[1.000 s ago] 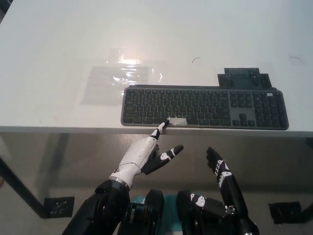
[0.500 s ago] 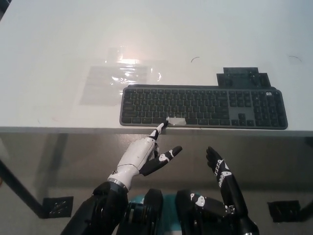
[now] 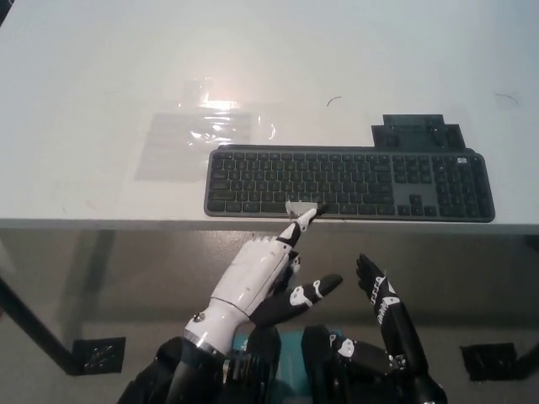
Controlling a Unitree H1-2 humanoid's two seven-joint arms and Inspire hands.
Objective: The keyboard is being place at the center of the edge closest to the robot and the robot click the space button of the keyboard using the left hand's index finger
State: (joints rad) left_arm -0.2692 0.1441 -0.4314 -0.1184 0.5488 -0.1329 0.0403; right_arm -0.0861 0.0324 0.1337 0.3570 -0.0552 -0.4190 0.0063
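A dark grey keyboard (image 3: 349,183) lies along the near edge of the white table (image 3: 101,76). A strip of pale tape marks its space bar (image 3: 301,207). My white left hand (image 3: 257,282) reaches up from below the edge with one finger stretched out, its tip raised clear of the taped space bar. The other fingers are curled in and hold nothing. My black right hand (image 3: 381,296) rests below the table edge to the right, fingers apart and empty.
A dark flat bracket (image 3: 418,130) sits just behind the keyboard's right part. A clear plastic sheet (image 3: 198,135) lies on the table to the left behind the keyboard. Table legs and floor plates (image 3: 99,353) show below.
My left hand has moved right and up, its outstretched fingertip lifting off the space bar. The right hand has stayed put.
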